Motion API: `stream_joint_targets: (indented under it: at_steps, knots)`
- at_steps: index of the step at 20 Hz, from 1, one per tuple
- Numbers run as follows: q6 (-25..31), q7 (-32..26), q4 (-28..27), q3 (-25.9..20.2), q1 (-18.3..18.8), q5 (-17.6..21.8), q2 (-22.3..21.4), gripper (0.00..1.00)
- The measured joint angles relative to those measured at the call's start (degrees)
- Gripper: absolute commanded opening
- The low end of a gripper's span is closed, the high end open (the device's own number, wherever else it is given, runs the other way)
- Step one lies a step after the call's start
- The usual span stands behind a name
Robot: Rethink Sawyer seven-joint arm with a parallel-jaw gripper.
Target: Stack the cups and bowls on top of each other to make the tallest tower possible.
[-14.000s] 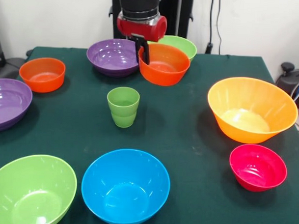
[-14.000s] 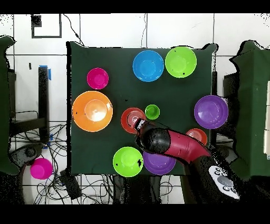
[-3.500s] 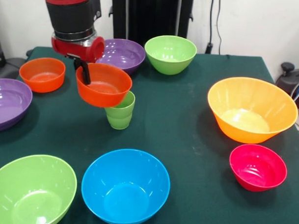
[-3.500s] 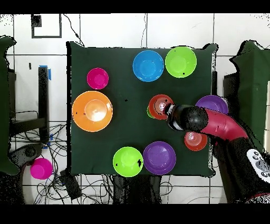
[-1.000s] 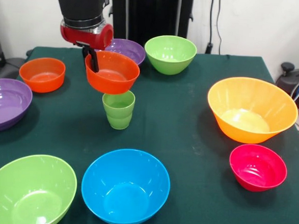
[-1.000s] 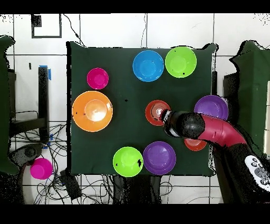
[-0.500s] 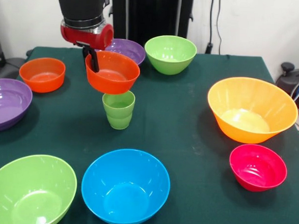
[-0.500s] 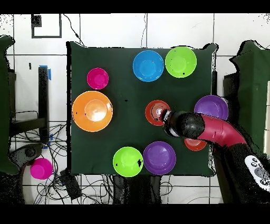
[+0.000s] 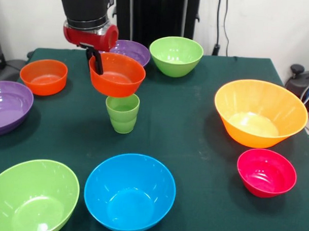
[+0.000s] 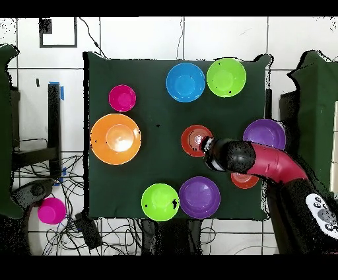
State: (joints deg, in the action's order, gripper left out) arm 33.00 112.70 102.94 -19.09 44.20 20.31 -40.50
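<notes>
The gripper (image 9: 98, 63) pinches the rim of an orange-red bowl (image 9: 118, 75) and holds it in the air right above the light-green cup (image 9: 122, 112), which stands upright near the middle of the green table (image 9: 194, 142). A second orange-red bowl (image 9: 43, 76) and a purple bowl (image 9: 7, 106) sit along the left edge. A blue bowl (image 9: 129, 192) and a lime-green bowl (image 9: 31, 196) lie at the near edge.
</notes>
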Motion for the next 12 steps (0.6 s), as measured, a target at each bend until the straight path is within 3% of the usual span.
stream_joint_targets:
  at_steps: [12]
  knots:
    - [0.0, 0.0, -0.1, 0.0, -2.5, 0.0, 0.0, 0.00]
